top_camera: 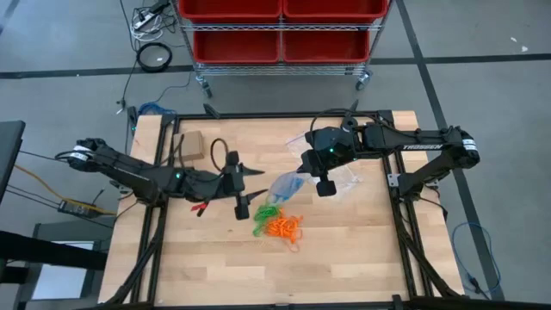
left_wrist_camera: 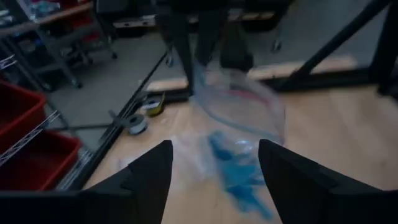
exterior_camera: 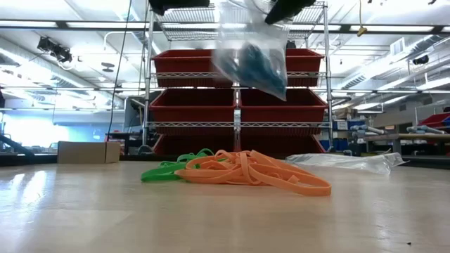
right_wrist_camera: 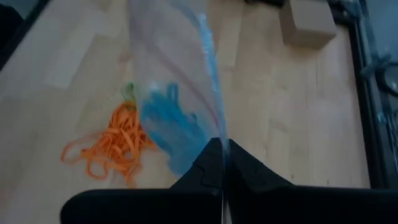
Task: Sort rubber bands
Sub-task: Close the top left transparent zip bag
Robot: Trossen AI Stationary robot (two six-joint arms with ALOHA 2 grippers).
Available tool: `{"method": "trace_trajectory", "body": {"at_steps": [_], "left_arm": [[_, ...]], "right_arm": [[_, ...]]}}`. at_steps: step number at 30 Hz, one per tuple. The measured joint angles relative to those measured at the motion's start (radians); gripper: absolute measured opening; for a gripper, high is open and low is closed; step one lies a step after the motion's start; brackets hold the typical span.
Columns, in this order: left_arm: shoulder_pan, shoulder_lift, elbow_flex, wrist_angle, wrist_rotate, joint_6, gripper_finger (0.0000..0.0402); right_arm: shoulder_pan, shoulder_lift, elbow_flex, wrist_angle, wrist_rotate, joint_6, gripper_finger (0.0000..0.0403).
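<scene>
The right gripper (top_camera: 325, 186) is pinched tight on the top edge of a clear bag (right_wrist_camera: 180, 93), which hangs in the air with the blue rubber bands (right_wrist_camera: 173, 127) bunched in its bottom. The low view shows the bag (exterior_camera: 252, 53) well off the table; from overhead you can't tell the height. The left gripper (left_wrist_camera: 212, 180) has its fingers spread wide with nothing in them, pointing at the bag from just beside it. The orange rubber bands (top_camera: 284, 226) and green rubber bands (top_camera: 264, 215) sit in a loose pile mid-table, under the bag. A second clear bag (exterior_camera: 348, 161) lies flat toward the right edge, a cardboard box (top_camera: 192, 145) near the far left corner. About the near third of the table (top_camera: 344, 267) is open wood.
</scene>
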Motion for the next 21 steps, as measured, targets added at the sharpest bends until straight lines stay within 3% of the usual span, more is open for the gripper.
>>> {"method": "trace_trajectory", "body": {"at_steps": [4,10,21], "left_arm": [[-0.038,0.000,-0.100,0.218,-0.154,0.030,0.0235],[-0.051,0.023,-0.128,0.288,-0.155,-0.029,0.0234],[-0.075,0.158,-0.128,0.492,-0.311,-0.026,0.0234]], "right_arm": [[-0.007,0.000,0.002,-0.033,0.021,0.029,0.0000],[-0.009,0.000,0.002,-0.028,0.100,0.041,0.0000],[-0.017,0.000,0.002,0.008,0.107,0.067,0.0000]]}}
